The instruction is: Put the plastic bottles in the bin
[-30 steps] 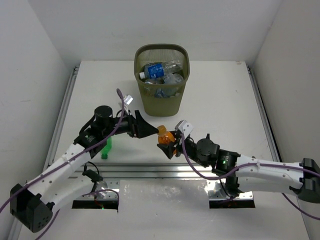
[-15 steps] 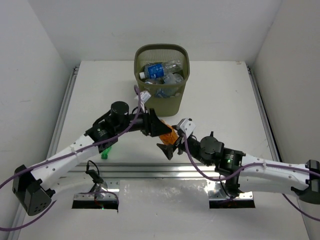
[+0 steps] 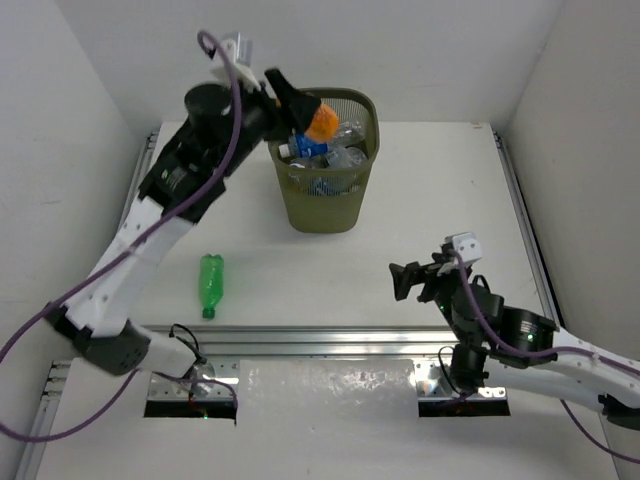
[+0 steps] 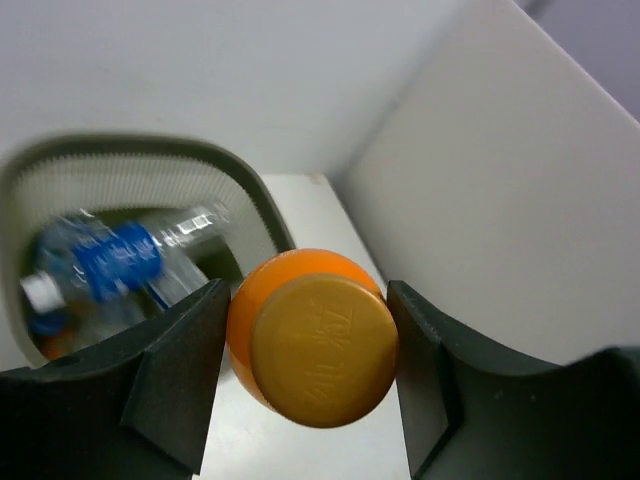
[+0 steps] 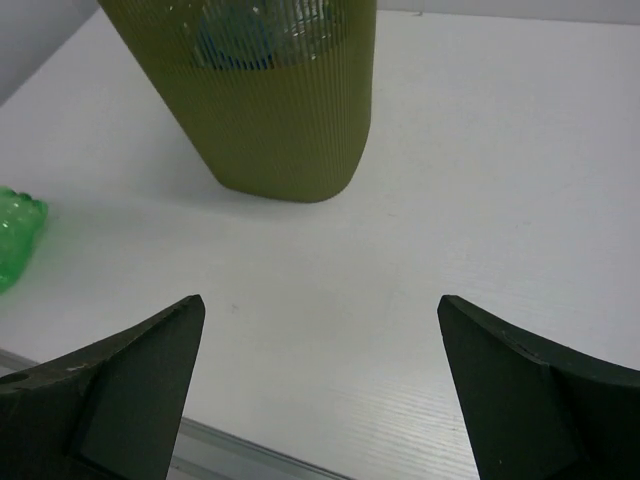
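The orange bottle [image 3: 322,122] sits between the two fingers of the left gripper [image 3: 300,108], which are closed against its sides. It is held high, and from the top camera it appears over the middle of the bin's [image 3: 325,205] mouth. Clear bottles [image 3: 318,142], one with a blue label, lie inside the bin. A green bottle [image 3: 210,283] lies on its side on the table [image 3: 450,200], well to the near left of the bin.

The left wrist camera looks at the orange bottle's cap end-on, with a dark finger pressed to each side. The bin's rim [image 4: 150,152] curves above and to its left, so from here the bottle seems to lie near the rim's edge. The right wrist camera shows the right gripper [image 5: 318,305] spread wide with nothing between its fingers, low over the table. It faces the bin's solid lower wall, and the green bottle just enters at the left edge.

Half a second ago the left gripper held the orange bottle low over the table in front of the bin, close beside the right gripper. It has since swung up to the bin's mouth, and the right arm has drawn back to the right.
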Robot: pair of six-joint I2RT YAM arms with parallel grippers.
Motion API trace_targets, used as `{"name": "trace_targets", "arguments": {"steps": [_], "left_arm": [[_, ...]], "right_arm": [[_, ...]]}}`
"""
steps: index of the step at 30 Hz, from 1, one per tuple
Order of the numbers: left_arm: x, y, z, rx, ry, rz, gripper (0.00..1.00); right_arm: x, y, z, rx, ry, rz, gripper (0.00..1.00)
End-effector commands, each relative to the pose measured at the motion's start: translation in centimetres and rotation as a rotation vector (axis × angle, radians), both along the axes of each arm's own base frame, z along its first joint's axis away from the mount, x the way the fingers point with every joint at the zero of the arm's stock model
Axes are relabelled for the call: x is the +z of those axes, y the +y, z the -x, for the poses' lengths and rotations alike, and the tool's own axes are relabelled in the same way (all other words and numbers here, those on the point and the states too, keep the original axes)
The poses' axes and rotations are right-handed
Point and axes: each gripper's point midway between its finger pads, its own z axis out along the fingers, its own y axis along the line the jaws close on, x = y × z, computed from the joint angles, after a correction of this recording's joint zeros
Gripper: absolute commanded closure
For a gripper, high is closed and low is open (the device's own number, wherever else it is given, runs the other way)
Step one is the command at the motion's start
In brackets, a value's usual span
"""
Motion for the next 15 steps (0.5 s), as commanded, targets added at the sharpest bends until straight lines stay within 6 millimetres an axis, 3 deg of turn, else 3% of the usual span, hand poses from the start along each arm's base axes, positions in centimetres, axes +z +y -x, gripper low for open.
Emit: {"name": "trace_targets", "arguments": {"steps": [1,2,3,4,5,6,7,8,9,11,13,14,15], "left_arm": [[-3.8,2.7,-7.6,0.201,0.117,-0.149,0.73],[-4.0,2.9,-8.7,0.223,0.125,-0.163,0.62],[-4.7,3.1,-9.6,0.235,0.146,-0.197,0.42],[-4.3,2.7,-11.2,0.248,0.139,-0.205,0.07],[-4.3,3.0,-11.7,0.269,0.144,-0.214,0.0],[-5.6,3.5,-12.7,0.287,0.181,-0.247,0.0],[-4.2,4.2,-12.7,0.306,0.159,-0.233,0.0],[-4.1,5.2,-12.8,0.336,0.166,-0.231,0.0],[-3.1,7.6,-12.5,0.391,0.161,-0.208,0.0],[-3.7,10.9,-12.4,0.465,0.187,-0.193,0.0],[-4.9,14.1,-10.0,0.545,0.219,-0.212,0.0],[-3.8,17.1,-7.3,0.656,0.215,-0.188,0.0],[-7.9,18.2,-6.5,0.699,0.298,-0.243,0.0]], "right_arm": [[1.3,-1.9,0.3,-0.059,0.009,-0.057,0.01],[1.1,-2.1,0.3,-0.058,0.014,-0.044,0.01],[1.1,-2.1,0.4,-0.058,0.016,-0.04,0.01],[1.0,-2.1,0.4,-0.054,0.017,-0.026,0.01],[0.9,-2.0,0.4,-0.051,0.022,-0.012,0.01],[0.9,-1.9,0.4,-0.046,0.024,-0.003,0.01],[0.5,-1.7,0.4,-0.038,0.033,0.026,0.01],[0.4,-1.4,0.4,-0.026,0.039,0.035,0.01],[0.3,-1.2,0.4,-0.022,0.041,0.042,0.01],[0.0,-0.6,0.4,-0.001,0.049,0.066,0.01],[-0.4,-0.2,0.4,0.01,0.056,0.082,0.01],[-0.6,0.2,0.4,0.021,0.062,0.086,0.01],[-0.8,0.5,0.3,0.032,0.06,0.091,0.01]]}}
